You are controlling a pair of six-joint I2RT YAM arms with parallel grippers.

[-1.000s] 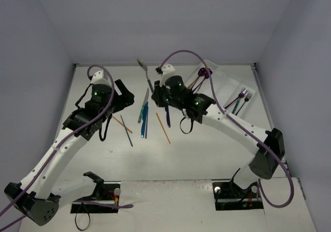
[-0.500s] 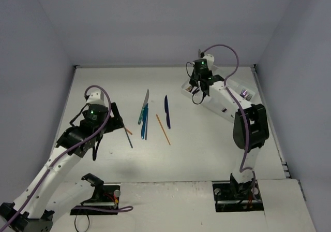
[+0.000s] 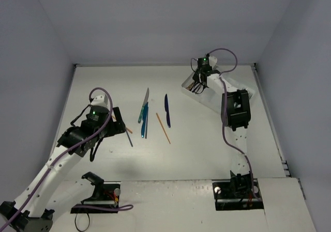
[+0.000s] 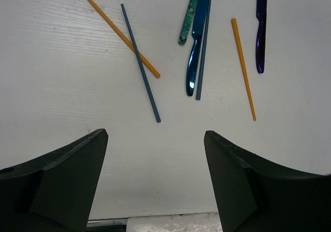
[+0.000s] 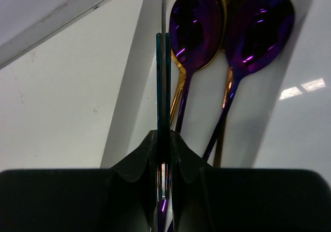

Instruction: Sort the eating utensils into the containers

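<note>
My right gripper [image 5: 163,136] is shut on a slim teal-and-silver utensil [image 5: 163,76], seen edge-on. It holds it over the near-left end of the white tray [image 5: 300,128]. Two purple spoons [image 5: 194,25] and a gold spoon [image 5: 178,89] lie in the compartment below. From above, the right gripper [image 3: 198,85] is at the tray [image 3: 208,98]. My left gripper [image 4: 155,133] is open and empty above the table, also seen from above [image 3: 118,119]. Ahead of it lie a blue-grey chopstick [image 4: 140,61], an orange chopstick [image 4: 116,30], a blue knife [image 4: 196,51] and a purple knife [image 4: 261,25].
A teal-handled knife [image 4: 189,14], a grey chopstick [image 4: 204,45] and a second orange chopstick [image 4: 243,69] lie among the loose utensils mid-table. The back wall runs just behind the tray. My right arm [image 3: 235,110] stretches over the tray.
My right arm has swung from the middle of the table to the tray at the back right, carrying the slim utensil. My left gripper has drawn back towards the near left.
</note>
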